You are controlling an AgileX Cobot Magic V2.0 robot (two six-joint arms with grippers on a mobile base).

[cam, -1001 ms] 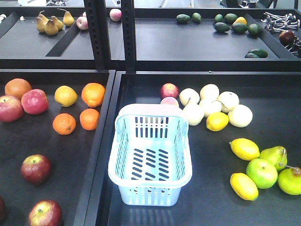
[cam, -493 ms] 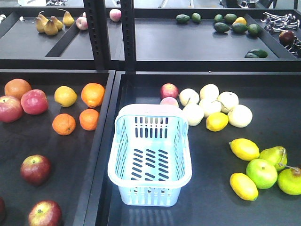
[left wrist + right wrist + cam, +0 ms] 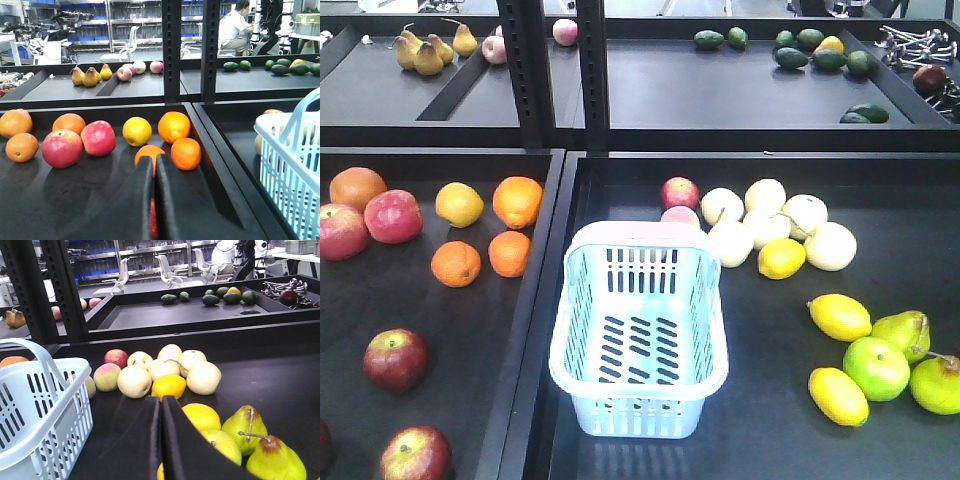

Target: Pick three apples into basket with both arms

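Two dark-red apples (image 3: pixel 396 359) (image 3: pixel 415 455) lie at the front of the left tray, and a third apple (image 3: pixel 323 443) shows only as a sliver at the frame's left edge. The light-blue basket (image 3: pixel 638 232) stands empty in the right tray, close to the divider. Neither arm shows in the front view. In the left wrist view my left gripper (image 3: pixel 154 160) is shut and holds nothing; it hovers over the left tray, a strip of red apple (image 3: pixel 152 220) showing between its fingers. My right gripper (image 3: pixel 161 399) is shut and empty, with the basket (image 3: pixel 35 405) to its left.
Oranges (image 3: pixel 518 200), a lemon (image 3: pixel 459 204) and pink-red apples (image 3: pixel 393 215) fill the back of the left tray. Pale round fruit (image 3: pixel 770 225), lemons (image 3: pixel 840 317) and green pears (image 3: pixel 877 367) lie right of the basket. A raised divider (image 3: pixel 535 330) separates the trays; black posts (image 3: pixel 592 70) stand behind.
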